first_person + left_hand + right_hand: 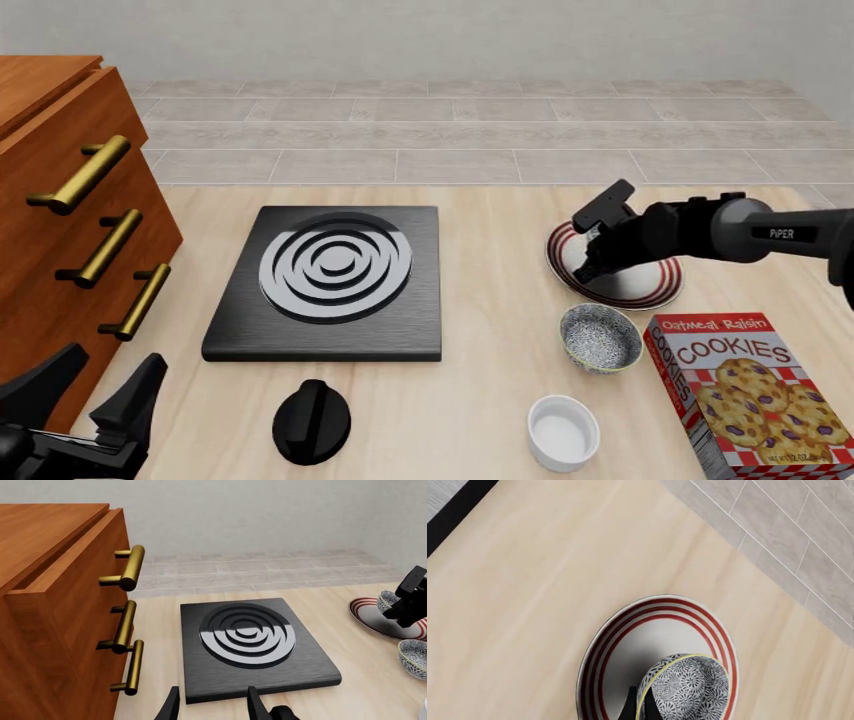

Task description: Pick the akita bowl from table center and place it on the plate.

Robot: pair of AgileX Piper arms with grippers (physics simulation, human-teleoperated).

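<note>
In the right wrist view the akita bowl point(684, 687), speckled grey-white inside with a pale rim, sits tilted over the near half of the plate point(627, 640), a white plate with red rings. My right gripper point(640, 709) is shut on the bowl's rim. Whether the bowl touches the plate I cannot tell. From the front, the right gripper point(585, 270) covers the bowl over the plate point(657, 290). The left wrist view shows the bowl point(387, 601) in the right gripper point(403, 611) above the plate point(370, 616). My left gripper point(100, 400) stands open at the near left corner, holding nothing.
A second identical bowl point(599, 337) stands just in front of the plate, with a white ramekin point(563, 430) nearer and a cookies box point(745, 395) at the right. A black burner slab point(330, 280) fills mid-left, a black knob point(311, 420) lies before it, and a wooden drawer cabinet point(67, 220) stands at left.
</note>
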